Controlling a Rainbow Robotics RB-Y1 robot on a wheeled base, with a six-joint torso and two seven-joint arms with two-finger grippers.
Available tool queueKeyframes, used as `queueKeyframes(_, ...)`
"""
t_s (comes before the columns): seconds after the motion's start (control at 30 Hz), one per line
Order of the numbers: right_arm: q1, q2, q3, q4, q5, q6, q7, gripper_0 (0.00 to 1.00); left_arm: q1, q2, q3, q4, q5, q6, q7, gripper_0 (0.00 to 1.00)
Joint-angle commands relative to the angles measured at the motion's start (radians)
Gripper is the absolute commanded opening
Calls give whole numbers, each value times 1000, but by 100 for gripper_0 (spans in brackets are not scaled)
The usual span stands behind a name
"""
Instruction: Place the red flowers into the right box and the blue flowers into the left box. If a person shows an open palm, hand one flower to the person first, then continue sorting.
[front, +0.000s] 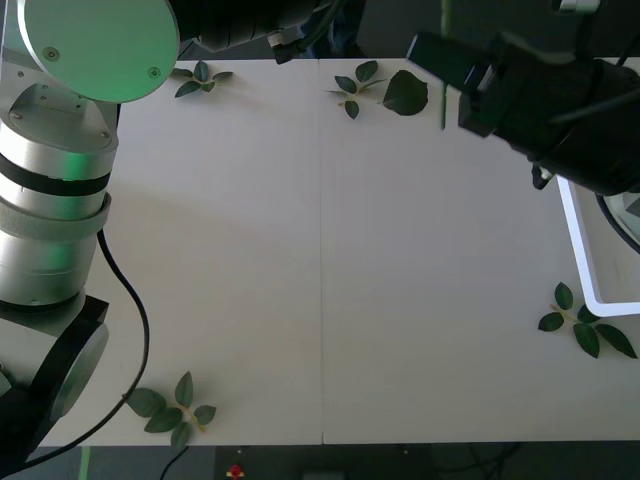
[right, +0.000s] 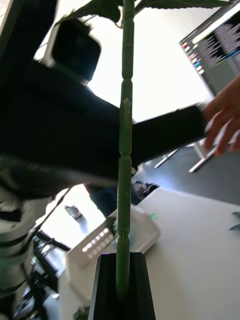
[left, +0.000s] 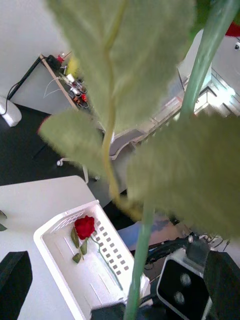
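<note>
Beyond the white desk (front: 320, 250), a person's hand (right: 224, 120) reaches out, likely why the right claw (right: 121, 285) pinches a flower stem (right: 125, 150) upright; the left claw is open.

A flower (left: 84, 227) lies in the box (left: 55, 250) on the table (left: 30, 200)

Bright backlight glare in wrist views; near leaves (left: 165, 165) blurred.
</note>
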Motion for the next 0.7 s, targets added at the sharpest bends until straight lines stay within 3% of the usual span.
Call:
queueKeyframes(0.03, 2, 16, -44, -16, 68, -92, 24, 0, 5, 12, 16, -36, 8, -12, -35, 100)
queueKeyframes(0.13, 1, 16, -44, -12, 119, -182, 21, 0, 5, 12, 16, -36, 8, -12, -35, 100)
queueKeyframes(0.37, -59, 19, -44, 102, 185, -234, 25, 0, 5, 12, 16, -36, 8, -12, -35, 100)
queueKeyframes(0.7, -303, 119, -9, 389, 389, -238, 31, 0, 5, 12, 16, -36, 8, -12, -35, 100)
